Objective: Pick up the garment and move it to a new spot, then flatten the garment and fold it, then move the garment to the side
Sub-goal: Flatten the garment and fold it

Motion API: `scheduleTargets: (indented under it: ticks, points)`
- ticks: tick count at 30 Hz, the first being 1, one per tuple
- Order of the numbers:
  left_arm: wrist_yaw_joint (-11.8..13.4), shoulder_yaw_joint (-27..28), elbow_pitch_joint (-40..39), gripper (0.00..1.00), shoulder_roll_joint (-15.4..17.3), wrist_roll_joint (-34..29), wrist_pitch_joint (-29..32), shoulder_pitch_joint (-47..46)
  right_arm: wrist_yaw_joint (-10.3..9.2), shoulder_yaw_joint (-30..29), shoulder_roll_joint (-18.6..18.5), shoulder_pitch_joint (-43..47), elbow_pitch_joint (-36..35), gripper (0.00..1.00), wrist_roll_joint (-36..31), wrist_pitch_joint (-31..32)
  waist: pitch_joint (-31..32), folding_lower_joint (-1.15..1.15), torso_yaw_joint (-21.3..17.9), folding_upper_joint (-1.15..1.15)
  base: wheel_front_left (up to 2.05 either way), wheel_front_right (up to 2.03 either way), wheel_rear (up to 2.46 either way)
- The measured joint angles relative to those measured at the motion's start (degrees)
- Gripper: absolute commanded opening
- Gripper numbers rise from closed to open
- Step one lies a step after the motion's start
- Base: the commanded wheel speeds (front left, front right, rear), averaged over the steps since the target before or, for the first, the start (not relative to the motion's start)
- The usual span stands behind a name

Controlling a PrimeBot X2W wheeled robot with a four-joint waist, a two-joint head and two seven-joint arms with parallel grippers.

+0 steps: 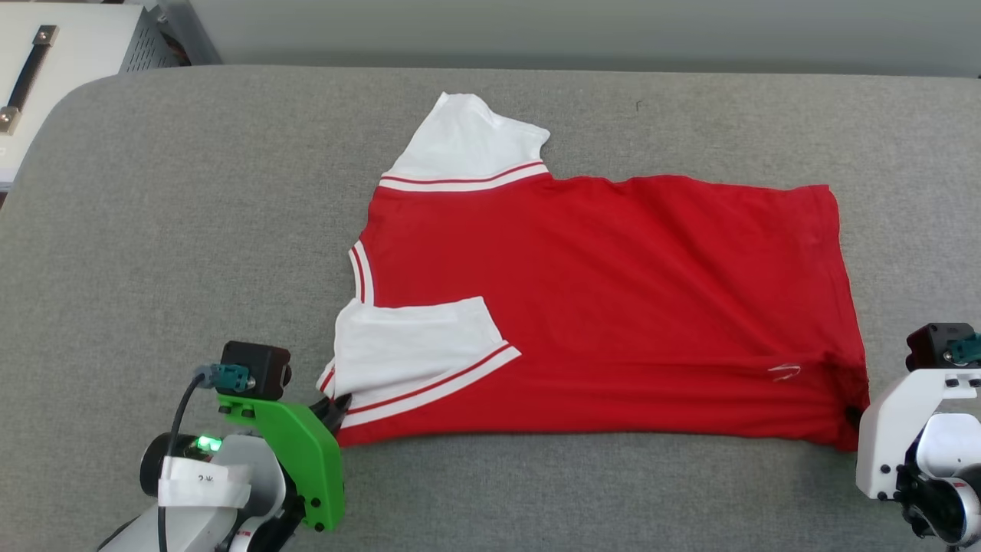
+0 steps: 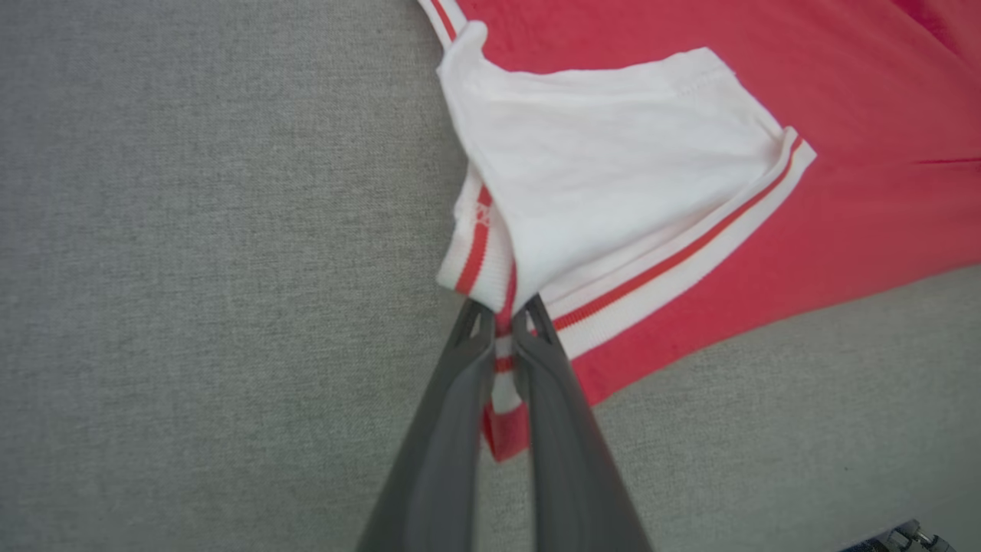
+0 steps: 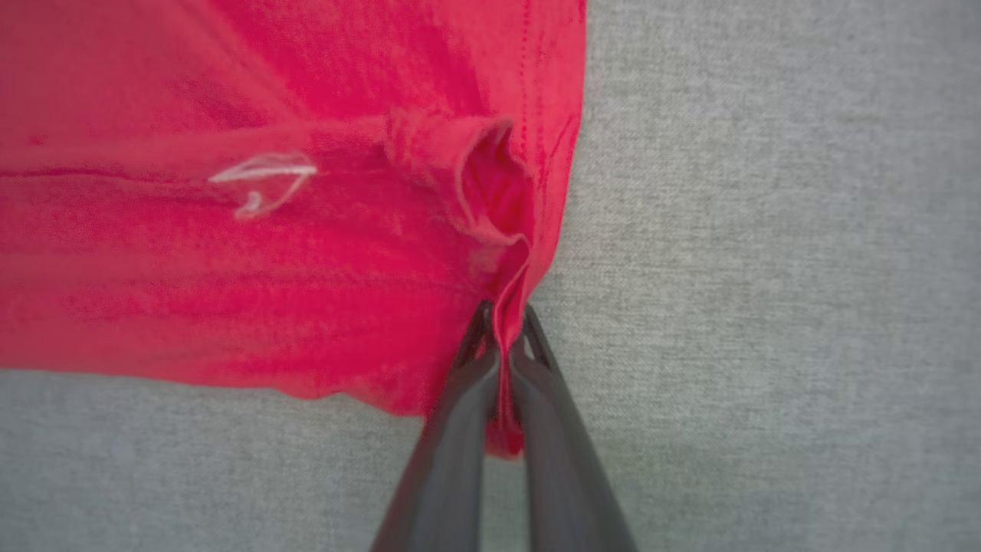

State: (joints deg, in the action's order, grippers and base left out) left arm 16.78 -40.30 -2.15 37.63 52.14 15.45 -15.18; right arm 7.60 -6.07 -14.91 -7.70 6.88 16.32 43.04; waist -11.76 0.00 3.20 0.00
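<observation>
The garment [image 1: 598,299], a red jersey with white striped-trim sleeves, lies spread on the grey table, plain red side up; its print is hidden. One white sleeve [image 1: 467,146] sticks out at the far side, the other sleeve [image 1: 414,349] is folded onto the body. My left gripper [image 1: 337,410] is shut on the garment's near left corner by the striped trim [image 2: 502,326]. My right gripper [image 3: 502,330] is shut on the bunched near right hem corner [image 1: 852,418], the red fabric [image 3: 306,230] puckering toward it.
The grey padded table [image 1: 191,230] has bare room to the left of and beyond the garment. A white cabinet with a dark handle [image 1: 31,69] stands past the table's far left corner. A small white mark [image 1: 783,372] shows on the red fabric.
</observation>
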Motion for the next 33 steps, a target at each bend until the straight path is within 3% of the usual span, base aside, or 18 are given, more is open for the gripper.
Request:
scheduleTargets:
  ticks: [11, 18, 23, 33]
  points:
    - [-1.4, -1.4, 0.4, 0.0, 2.2, 1.8, 3.0, 3.6, 0.0, -0.6, -2.7, 5.7, -5.7, 0.0, 3.5, 5.8, 4.9, 0.0, -1.0, 0.0, 0.0, 0.0, 0.0]
    - [-1.4, -3.1, -0.5, 0.0, 2.0, 3.4, 4.0, 6.5, 0.0, -2.9, -3.0, 11.2, -9.1, 0.0, 4.1, 9.2, 6.9, 0.0, -1.4, 0.0, 0.0, 0.0, 0.0]
    - [-1.5, -3.8, 1.4, 0.0, 0.5, 3.4, 3.9, 6.7, 0.0, -3.6, -1.6, 12.4, -9.0, 0.0, 4.1, 8.2, 6.2, 0.0, -1.5, 0.0, 0.0, 0.0, 0.0]
    - [-5.2, -5.1, 10.2, 0.0, -2.6, 3.4, 2.3, 5.5, 0.0, -2.0, -0.8, 10.9, -2.5, 0.0, 2.9, 1.5, 4.1, 0.0, -1.8, 0.0, 0.0, 0.0, 0.0]
